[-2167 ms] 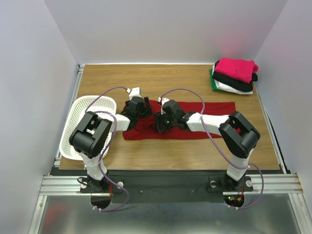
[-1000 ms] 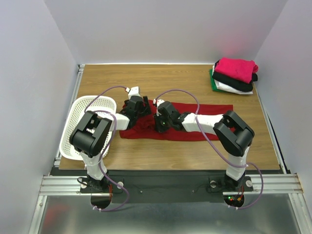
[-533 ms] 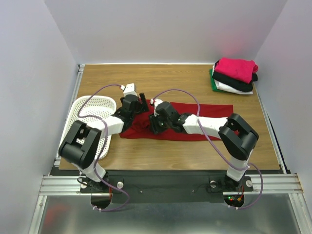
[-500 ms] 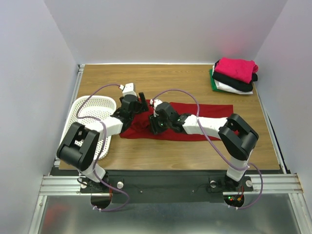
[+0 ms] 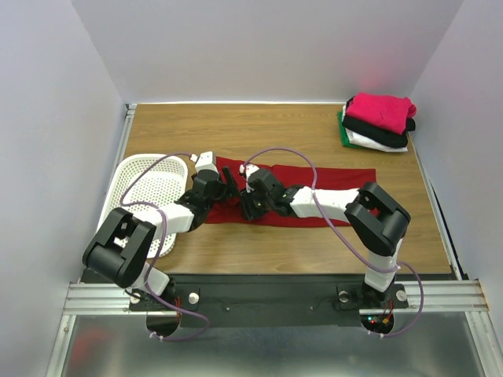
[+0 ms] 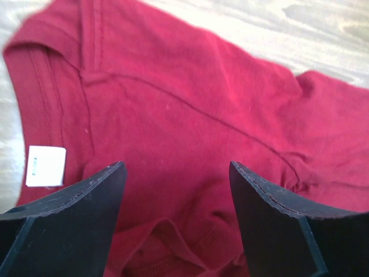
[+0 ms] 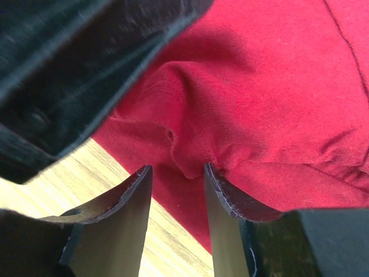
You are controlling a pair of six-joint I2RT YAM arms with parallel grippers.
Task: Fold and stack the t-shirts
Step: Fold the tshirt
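The red shirt lies spread on the desk, limp and light, likely to bunch. Left fingers gape wide above it; right fingers stand half open astride bunched cloth. Seamed edges should pinch best.

I see white links and black joints on my left arm and right arm, each trailing a purple cable.
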